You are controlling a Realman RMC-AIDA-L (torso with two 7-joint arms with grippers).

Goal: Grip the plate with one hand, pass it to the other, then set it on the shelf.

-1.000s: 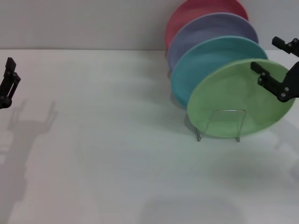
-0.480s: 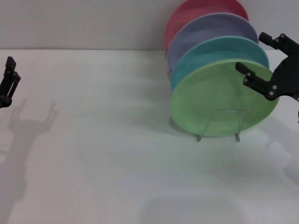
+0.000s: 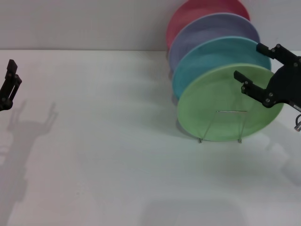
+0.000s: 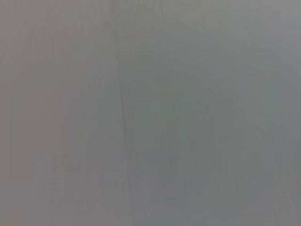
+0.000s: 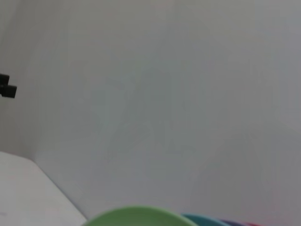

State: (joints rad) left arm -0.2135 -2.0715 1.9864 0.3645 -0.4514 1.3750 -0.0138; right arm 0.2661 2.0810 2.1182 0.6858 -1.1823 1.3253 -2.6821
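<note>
At the right edge, right gripper [image 3: 256,61]: black fingers spread wide, one finger above the green plate's top rim, the other in front of its face; nothing is clamped.
Plate [image 3: 221,106]: light green, standing tilted on its edge in the front slot of the rack, leaning back to the turquoise plate.
Rack [image 3: 221,127]: thin silver wire, its front loop is seen before the plate's lower part.
Other plates: turquoise plate [image 3: 207,54], lavender plate [image 3: 207,28] and red plate [image 3: 197,12] stand in a row behind.
Table [image 3: 103,141]: white, it carries the rack.
Left gripper [image 3: 8,82]: at the far left edge, above the table, well apart from the rack; I cannot tell if it is open.
</note>
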